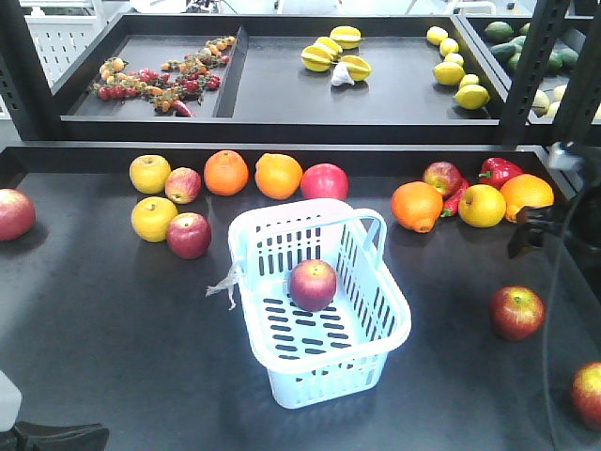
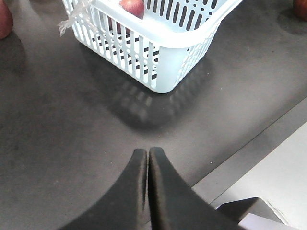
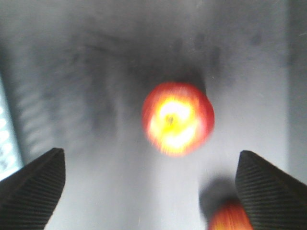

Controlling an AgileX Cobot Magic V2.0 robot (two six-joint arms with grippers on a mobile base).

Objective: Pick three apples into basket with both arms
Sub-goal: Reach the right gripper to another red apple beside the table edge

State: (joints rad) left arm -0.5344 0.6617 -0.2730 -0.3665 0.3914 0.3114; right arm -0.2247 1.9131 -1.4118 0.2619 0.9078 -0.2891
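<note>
Apple-picking on the right side looks to be the step in hand. One apple already lies in the basket, so two are judged left to fetch.

The right gripper hangs above the dark table with its fingers wide apart and nothing between them. In the right wrist view, which is smeared, the target apple sits on the table at 12 o'clock from the gap, a touch toward 1 o'clock. It is clear of both pads and beyond their tips. A second apple shows at 5 o'clock, near the right-hand finger.

In the front view the target apple lies at about 3 o'clock from the basket, well apart from it. The second apple is further out toward 5 o'clock.

To do this well, the gripper should probably centre on the apple first, nudging toward 1 o'clock. It should then come down until the pads bracket the widest part of the fruit before closing. A grip above the middle could squeeze the round fruit out. The right-hand finger also needs to stay off the second apple, or that one may roll away.

The left gripper has its fingers pressed together on nothing. It is low over the table, with the basket at 12 o'clock from it.
</note>
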